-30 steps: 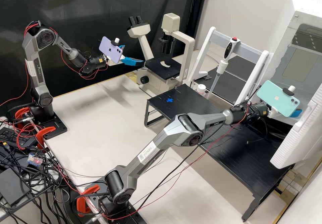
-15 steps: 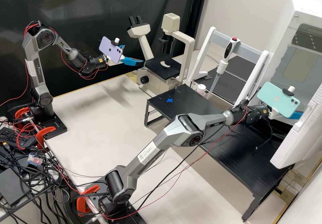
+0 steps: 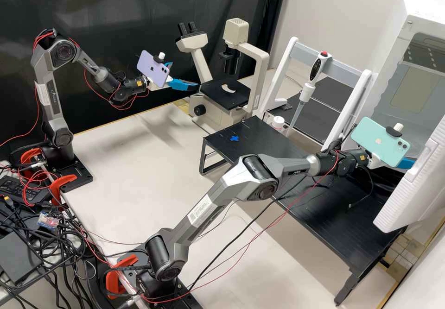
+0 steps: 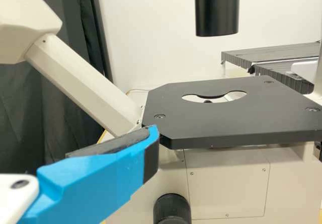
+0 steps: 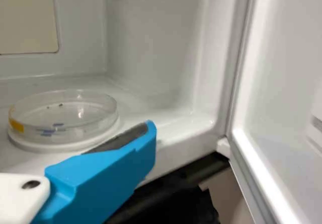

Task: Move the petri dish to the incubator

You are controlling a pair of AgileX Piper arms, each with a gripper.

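Petri dish (image 5: 75, 119) bears a yellow patch (image 5: 16, 126) and unreadable blue marks (image 5: 52, 131).

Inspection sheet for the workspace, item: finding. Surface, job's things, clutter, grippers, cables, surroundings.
Surface: pale benchtop; black raised platform with blue cross mark.
Petri dish: on round white base inside incubator.
Incubator door: open.
Clutter: power brick among the cables.
Left gripper: open, empty, by microscope.
Right gripper: open at incubator; dish contact cannot be told.
Cables: tangled beside the arm bases; red and black wires hang along one arm.
Surroundings: pipette on white-framed stand; black curtain.
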